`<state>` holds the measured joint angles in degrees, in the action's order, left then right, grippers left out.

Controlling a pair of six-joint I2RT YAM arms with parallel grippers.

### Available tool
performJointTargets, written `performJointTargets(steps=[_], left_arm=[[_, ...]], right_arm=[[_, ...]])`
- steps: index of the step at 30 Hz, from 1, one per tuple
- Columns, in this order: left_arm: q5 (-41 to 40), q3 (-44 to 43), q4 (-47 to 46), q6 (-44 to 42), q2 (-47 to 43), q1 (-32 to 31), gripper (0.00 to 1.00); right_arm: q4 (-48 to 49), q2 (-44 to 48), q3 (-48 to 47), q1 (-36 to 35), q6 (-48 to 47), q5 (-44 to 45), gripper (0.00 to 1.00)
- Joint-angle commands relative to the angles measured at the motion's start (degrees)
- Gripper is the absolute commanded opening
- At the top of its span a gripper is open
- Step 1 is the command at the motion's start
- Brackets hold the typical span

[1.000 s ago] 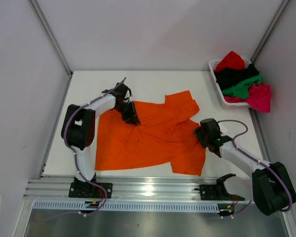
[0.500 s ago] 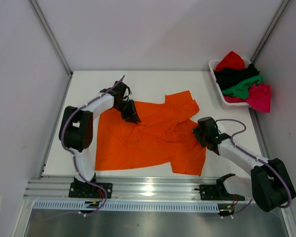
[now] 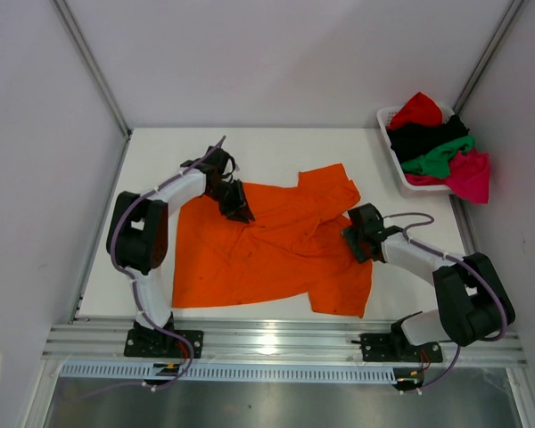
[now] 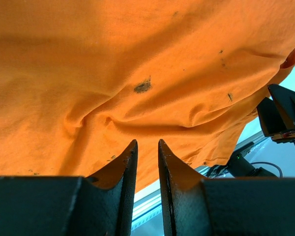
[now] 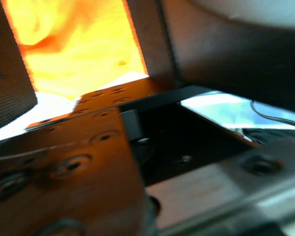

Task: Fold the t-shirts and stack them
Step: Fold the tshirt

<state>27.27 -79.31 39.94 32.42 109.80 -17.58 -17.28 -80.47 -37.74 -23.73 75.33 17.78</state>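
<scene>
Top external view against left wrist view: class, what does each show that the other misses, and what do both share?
Only the top external view shows the white basket of other t-shirts and the whole outline of the orange t-shirt. Only the left wrist view shows the narrow gap between the fingers of the left hand. Both share the orange t-shirt and the left hand.

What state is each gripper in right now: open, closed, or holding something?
Left gripper: slightly open at the shirt, no cloth seen between the jaws.
Right gripper: partly open at the shirt's right edge, gripping nothing.
</scene>
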Motion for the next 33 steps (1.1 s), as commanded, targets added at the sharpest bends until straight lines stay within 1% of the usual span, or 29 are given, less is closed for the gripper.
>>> performJointTargets(steps=[1,5,15,19,24,26,27,28,29,31,32,33], left_arm=[[1.12,-1.11,-0.57,-0.87,-3.89,0.53,0.26],[1.03,-0.76,-0.57,-0.87,-4.42,0.62,0.26],[1.38,-0.85,-0.66,-0.79,-4.42,0.97,0.26],[1.39,-0.85,-0.74,-0.87,-4.42,1.15,0.26],[1.47,-0.41,-1.01,-0.78,-4.51,1.15,0.26],[1.82,-0.41,-1.27,-0.61,-4.42,1.15,0.26],[1.91,-0.23,-1.36,-0.52,-4.42,1.15,0.26],[2.17,-0.23,-1.45,-0.52,-4.33,1.15,0.26],[2.09,-0.15,-1.45,-0.52,-4.33,1.15,0.26],[1.57,-0.15,-0.84,-0.78,-4.42,1.15,0.26],[1.30,-0.15,-0.66,-0.87,-4.42,1.24,0.26],[1.04,-0.06,-0.66,-0.96,-4.50,1.24,0.26]], right_arm=[[-7.49,-2.06,-0.67,0.00,7.27,-2.31,0.61],[-11.63,-1.27,-0.41,-0.09,11.93,-1.61,0.62],[-19.72,8.04,2.49,0.00,17.74,1.03,0.62],[-21.65,12.08,4.25,-0.09,18.36,1.91,0.62],[-22.71,14.63,5.39,-0.01,18.19,3.05,0.61],[-21.49,15.95,5.22,-0.18,15.48,4.01,0.61],[-16.78,16.48,5.22,-0.27,12.33,4.10,0.60],[-15.26,17.09,4.87,-0.70,7.77,4.80,0.60],[-14.98,18.23,4.43,-1.32,7.47,6.20,0.60],[-19.87,19.29,2.94,-2.46,8.95,10.58,0.60],[-22.25,19.90,1.63,-2.73,11.74,11.65,0.61],[-25.14,21.39,1.44,-2.73,12.38,12.27,0.61]])
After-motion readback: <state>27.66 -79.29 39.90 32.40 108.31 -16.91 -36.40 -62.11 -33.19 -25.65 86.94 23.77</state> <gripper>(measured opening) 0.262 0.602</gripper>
